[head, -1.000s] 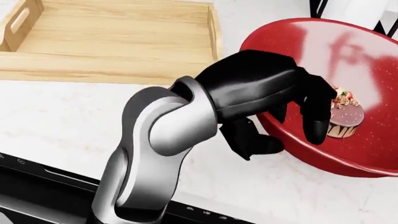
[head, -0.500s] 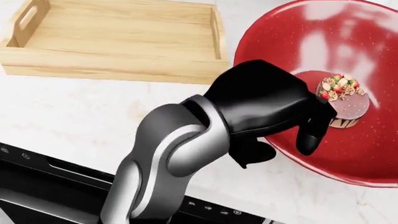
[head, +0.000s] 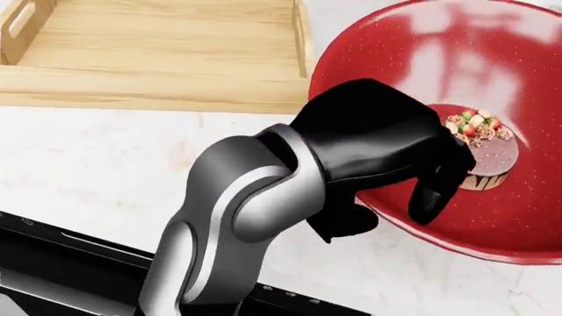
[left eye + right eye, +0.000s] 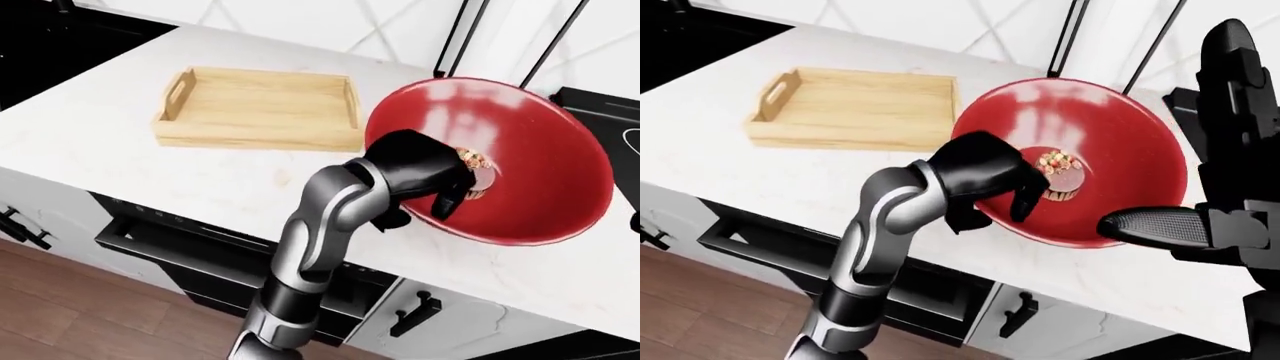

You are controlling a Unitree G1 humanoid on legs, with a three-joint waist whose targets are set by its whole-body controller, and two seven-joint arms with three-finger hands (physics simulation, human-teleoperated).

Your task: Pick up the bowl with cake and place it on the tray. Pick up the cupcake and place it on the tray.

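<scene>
My left hand (image 3: 387, 214) is shut on the near rim of the red bowl (image 3: 492, 72), with its fingers (image 3: 430, 201) inside and the thumb underneath. The bowl is held tilted above the white counter, and its mouth faces me. A small chocolate cake (image 3: 485, 158) topped with berries lies at the bowl's bottom, just right of my fingers. The wooden tray (image 4: 255, 139) stands empty on the counter to the left of the bowl. My right hand (image 4: 1215, 187) hovers open to the right of the bowl, touching nothing. No cupcake is in view.
The counter's near edge (image 4: 200, 206) runs above a dark oven front (image 4: 190, 259) and a white drawer with a black handle (image 4: 415, 313). A black cooktop (image 4: 605, 109) lies right of the bowl. Black stand legs (image 4: 470, 37) rise behind it.
The bowl, held in my left hand, has shifted slightly left toward the tray and is still tilted. The view itself has also shifted a little.
</scene>
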